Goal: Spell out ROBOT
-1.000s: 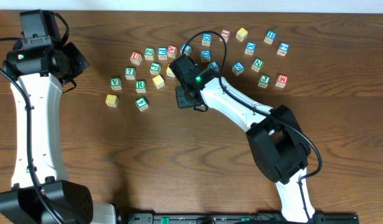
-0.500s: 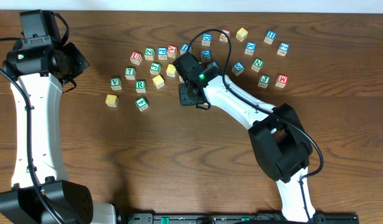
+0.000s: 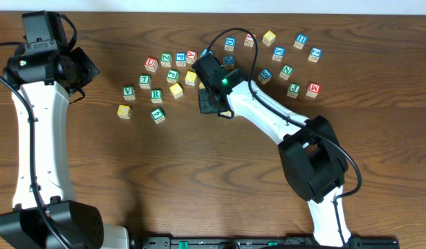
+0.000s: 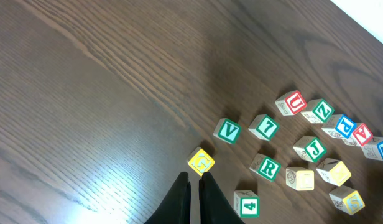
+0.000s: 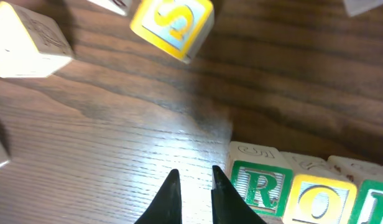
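Looking down the right wrist cam, the right hand [image 5: 196, 180] has its fingers barely parted with only bare tabletop [image 5: 117, 143] between them, so it's holding nothing. Just to its right there's a row: green R cube [image 5: 261, 186], yellow O cube [image 5: 322, 202] touching it, then another green-framed cube [image 5: 379, 208] cut off at the edge. A yellow S cube [image 5: 173, 22] sits farther away. The left hand [image 4: 194, 183] is pinched closed and empty, with a yellow-faced cube [image 4: 201, 162] just past its tips.
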Robot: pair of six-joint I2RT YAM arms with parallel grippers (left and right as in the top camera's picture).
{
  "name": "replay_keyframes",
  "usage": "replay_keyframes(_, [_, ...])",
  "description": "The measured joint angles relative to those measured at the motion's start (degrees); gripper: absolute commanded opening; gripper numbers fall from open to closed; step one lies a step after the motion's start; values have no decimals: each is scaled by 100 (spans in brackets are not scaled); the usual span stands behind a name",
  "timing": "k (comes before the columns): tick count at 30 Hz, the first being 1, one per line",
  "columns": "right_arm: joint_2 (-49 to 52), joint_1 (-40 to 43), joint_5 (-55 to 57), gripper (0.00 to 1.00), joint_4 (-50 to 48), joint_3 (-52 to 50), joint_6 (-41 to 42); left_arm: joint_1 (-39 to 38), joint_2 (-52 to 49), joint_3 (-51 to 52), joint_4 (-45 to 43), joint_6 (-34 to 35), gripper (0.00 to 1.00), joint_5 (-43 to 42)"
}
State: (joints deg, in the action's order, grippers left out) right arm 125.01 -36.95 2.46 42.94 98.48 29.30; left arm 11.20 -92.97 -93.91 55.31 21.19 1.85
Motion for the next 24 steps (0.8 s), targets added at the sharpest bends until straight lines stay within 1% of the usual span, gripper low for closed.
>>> replay_keyframes(5, [-254, 63, 9, 14, 168, 17, -98, 0, 0, 0, -2, -4, 8, 0])
replay_keyframes(8, [-566, 227, 11, 11, 433, 28, -131, 0, 0, 2, -2, -24, 8, 0])
replay_keyframes(11, [-800, 542, 13, 9, 927, 127, -116, 0, 0, 0, -4, -26, 8, 0])
replay_keyframes(15, [-826, 1025, 111, 8, 1517, 127, 59, 0, 0, 0, -4, -26, 8, 0])
replay_keyframes(24, [-817, 1735, 234, 6, 1488, -688, 398, 0, 0, 0, -15, -26, 8, 0])
